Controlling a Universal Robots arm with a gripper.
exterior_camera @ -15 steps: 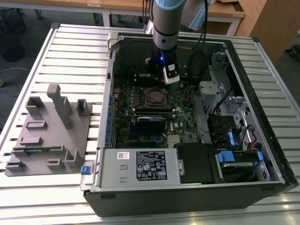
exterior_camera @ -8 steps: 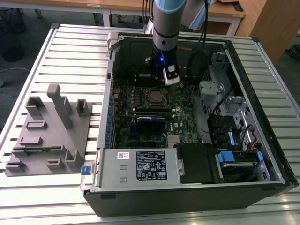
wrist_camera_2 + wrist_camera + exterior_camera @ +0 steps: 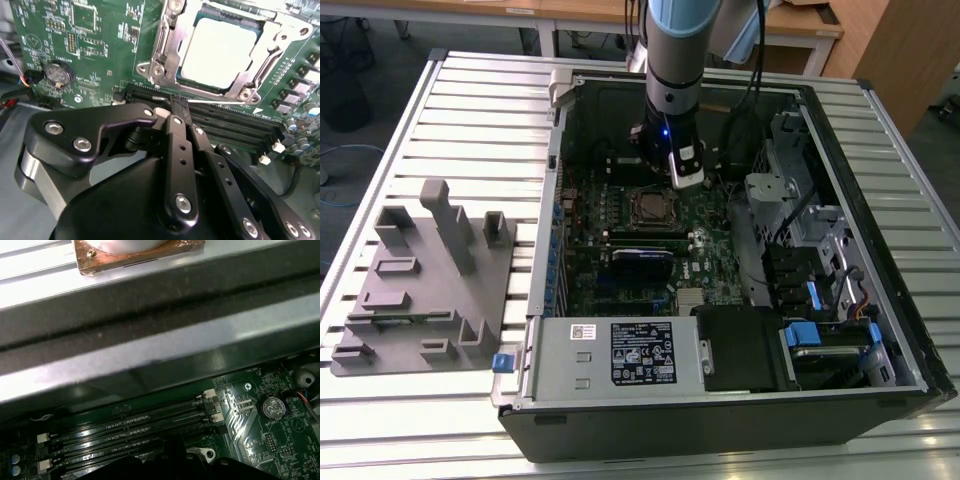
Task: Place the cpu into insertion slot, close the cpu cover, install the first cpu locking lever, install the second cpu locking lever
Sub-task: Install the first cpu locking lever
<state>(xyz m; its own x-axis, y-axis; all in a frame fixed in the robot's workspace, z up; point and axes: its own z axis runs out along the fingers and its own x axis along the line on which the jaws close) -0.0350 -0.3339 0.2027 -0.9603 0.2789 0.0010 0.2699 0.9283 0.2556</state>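
In the exterior view the arm reaches down into the open computer case (image 3: 720,398); the gripper (image 3: 687,183) hangs over the motherboard (image 3: 705,255), and the socket with the cpu (image 3: 648,207) lies at about seven o'clock from it, near but apart. The grey fixture (image 3: 420,270) stands outside the case at about nine o'clock, well apart; the power supply box (image 3: 620,352) is at six o'clock.

In the second wrist view the gripper (image 3: 176,107) has its fingers (image 3: 175,150) clenched together with nothing between them; the tip is above the memory slots (image 3: 230,122), just beside the socket. The cpu (image 3: 217,50) sits flat in the insertion slot; the cpu cover (image 3: 167,55) lies down around it, so that the pale top shows through the square window. Whether the thin wire levers at the sides of the frame are hooked, I cannot tell.

I judge that the placing and the closing are done and that the work stands at the levers. To do this well, the clenched tip should serve as one stiff pusher; it should press on the end of the lever and not on the cpu top or the frame; the push should go down and then sideways under the hook, slowly. The tip should also keep off the white latches of the memory slots (image 3: 150,415).
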